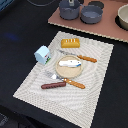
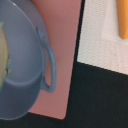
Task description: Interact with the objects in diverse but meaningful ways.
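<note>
In the exterior view a pale placemat (image 1: pixel 95 75) holds the ridged yellow-orange bread loaf (image 1: pixel 70 43), the pale blue house-shaped carton (image 1: pixel 43 54), the silver fish (image 1: pixel 70 63) lying on the round tan plate (image 1: pixel 60 70), and the red-brown sausage (image 1: pixel 53 85). Two grey cooking vessels (image 1: pixel 69 9) (image 1: pixel 91 14) stand at the back; no long handle shows. Only a dark bit of my gripper (image 1: pixel 72 2) shows at the frame's top edge, above one vessel. The wrist view shows a blue-grey pot (image 2: pixel 20 65) with a loop handle (image 2: pixel 48 65); the fingers are out of view.
The vessels stand on a pinkish mat (image 1: pixel 107 27) that also shows in the wrist view (image 2: pixel 60 75). An orange-handled knife (image 1: pixel 85 58) and fork (image 1: pixel 72 82) flank the plate. A bowl (image 1: pixel 123 17) sits at the back, at the exterior view's right. An orange edge (image 2: pixel 122 20) shows over the placemat (image 2: pixel 100 45).
</note>
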Motion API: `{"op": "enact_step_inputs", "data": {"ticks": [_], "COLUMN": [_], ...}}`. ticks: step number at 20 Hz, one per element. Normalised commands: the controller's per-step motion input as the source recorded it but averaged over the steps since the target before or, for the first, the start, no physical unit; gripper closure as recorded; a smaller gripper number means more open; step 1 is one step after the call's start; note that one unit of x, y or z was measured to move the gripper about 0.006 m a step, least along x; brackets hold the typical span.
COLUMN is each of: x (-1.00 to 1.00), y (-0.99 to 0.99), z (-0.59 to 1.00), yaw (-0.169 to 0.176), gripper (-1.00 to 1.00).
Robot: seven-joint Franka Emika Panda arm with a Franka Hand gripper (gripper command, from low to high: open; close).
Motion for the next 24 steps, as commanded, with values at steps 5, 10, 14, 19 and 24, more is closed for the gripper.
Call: {"op": "enact_step_inputs", "data": {"ticks": [5,10,14,19,24], "x": [0.73,0.72,0.70,0.57,0.60], "y": [0.35,0.31,0.33,0.27,0.23], "z": [0.20,0.21,0.14,0.00,0.00], "yaw": [-0.065,-0.087,-0.083,-0.061,-0.056], "gripper": [-1.00,-1.00,-1.00,-1.00,-1.00]}}
